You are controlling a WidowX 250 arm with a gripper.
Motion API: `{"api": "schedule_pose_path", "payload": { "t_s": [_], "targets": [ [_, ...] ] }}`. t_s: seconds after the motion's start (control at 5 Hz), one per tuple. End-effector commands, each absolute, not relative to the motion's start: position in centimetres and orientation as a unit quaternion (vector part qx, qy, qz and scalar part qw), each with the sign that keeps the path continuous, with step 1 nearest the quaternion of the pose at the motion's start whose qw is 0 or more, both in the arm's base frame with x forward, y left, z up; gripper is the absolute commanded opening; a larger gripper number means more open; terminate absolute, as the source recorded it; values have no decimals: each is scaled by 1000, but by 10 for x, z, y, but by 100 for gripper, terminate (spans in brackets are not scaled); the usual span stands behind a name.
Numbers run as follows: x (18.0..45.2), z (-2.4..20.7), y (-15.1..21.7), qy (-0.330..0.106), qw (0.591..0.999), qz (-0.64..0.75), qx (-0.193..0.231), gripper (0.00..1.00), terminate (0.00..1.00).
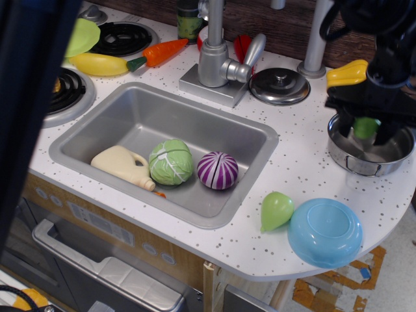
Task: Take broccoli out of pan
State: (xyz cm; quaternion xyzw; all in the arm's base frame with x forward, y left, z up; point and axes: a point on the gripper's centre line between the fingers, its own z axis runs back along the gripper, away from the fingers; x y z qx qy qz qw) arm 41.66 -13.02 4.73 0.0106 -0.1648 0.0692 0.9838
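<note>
The pan is a shiny steel pot on the white counter at the far right. My black gripper hangs over it, shut on the small green broccoli, which is lifted above the pan's floor at about rim height. Only part of the broccoli shows between the fingers. The pan's inside looks bare beneath it.
A blue bowl and a smooth green pear-shaped toy lie in front of the pan. A steel lid and a yellow toy sit behind. The sink holds a cabbage, a purple onion and a cream bottle. The faucet stands behind the sink.
</note>
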Motion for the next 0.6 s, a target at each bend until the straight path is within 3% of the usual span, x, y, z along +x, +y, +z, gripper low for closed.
{"api": "schedule_pose_path", "payload": {
  "t_s": [0.0, 0.2, 0.4],
  "targets": [
    [402, 117, -75, -207, 974, 83, 41, 0, 0],
    [382, 109, -62, -180, 980, 82, 29, 0, 0],
    [354, 90, -71, -146, 986, 82, 14, 0, 100]
  ]
}}
